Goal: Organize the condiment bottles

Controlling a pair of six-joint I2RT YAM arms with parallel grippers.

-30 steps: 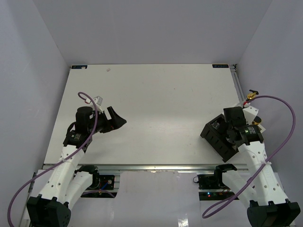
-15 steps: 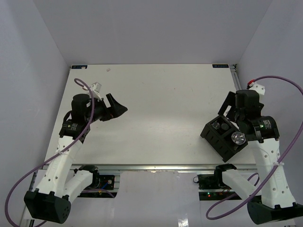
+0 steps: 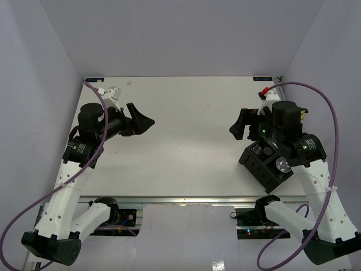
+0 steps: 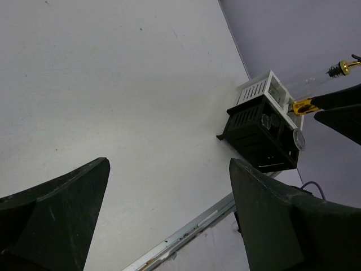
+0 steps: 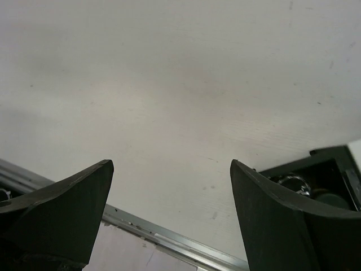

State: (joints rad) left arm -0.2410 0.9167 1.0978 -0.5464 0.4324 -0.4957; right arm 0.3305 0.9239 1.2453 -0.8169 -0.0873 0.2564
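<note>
My left tool point(image 3: 145, 119) and right tool point(image 3: 237, 125) gape empty; with the chrome-topped shaker point(image 3: 283, 165) in the black compartmented rack point(image 3: 259, 174) at four o'clock, probably only checking remains.

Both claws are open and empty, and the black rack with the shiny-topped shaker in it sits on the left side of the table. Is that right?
Not quite. The overhead view shows the black rack on the right side of the table, not the left. The rest stands: the shiny-topped shaker is in it, and the left claw and right claw are open and empty.
</note>
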